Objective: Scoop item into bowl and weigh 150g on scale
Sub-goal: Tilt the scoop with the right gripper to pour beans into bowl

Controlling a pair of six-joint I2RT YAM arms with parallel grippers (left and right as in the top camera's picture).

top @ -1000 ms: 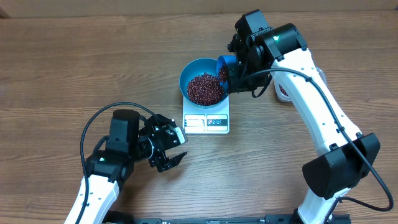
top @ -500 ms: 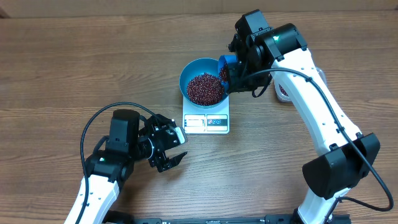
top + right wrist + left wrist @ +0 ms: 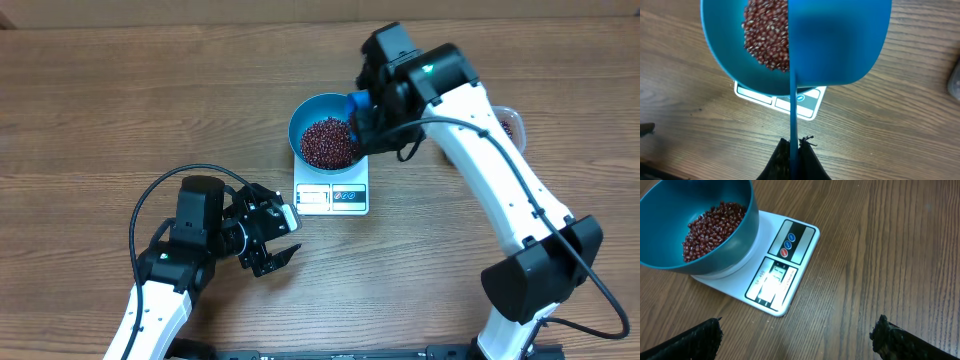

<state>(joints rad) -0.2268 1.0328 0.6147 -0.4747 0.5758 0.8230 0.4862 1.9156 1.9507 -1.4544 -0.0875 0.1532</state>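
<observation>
Red-brown beans [image 3: 328,142]: a heap in the bowl, just past the tip of my right jaws. If I tip in too many at once, the number runs over what I want, and I must dig some back out.
Teal bowl [image 3: 298,118]: it sits on the scale, out in front of my right jaws and up ahead of my left ones. A push on its rim could slide it or tip it.
White scale [image 3: 332,196]: under the bowl, its front panel nearer my left jaws. The little screen is lit, but I cannot read the number. If the scoop leans on the bowl, the number will be wrong.
Blue scoop [image 3: 358,101]: tipped over the bowl's rim on my right side. I cannot tell if it has beans in it. Beans could bounce off the rim onto the wood, and those are not weighed.
Right gripper [image 3: 794,149]: jaws squeezed tight on the scoop's thin handle. The handle is slim, so it could twist in my grip and dump all in one go.
Left gripper [image 3: 800,341]: jaws wide apart, holding nothing, low over the wood near the scale's front. If it bumps the scale, the weight jumps.
Clear tub [image 3: 508,122]: behind my right arm, well apart from the bowl. My arm might knock it on the way to it.
</observation>
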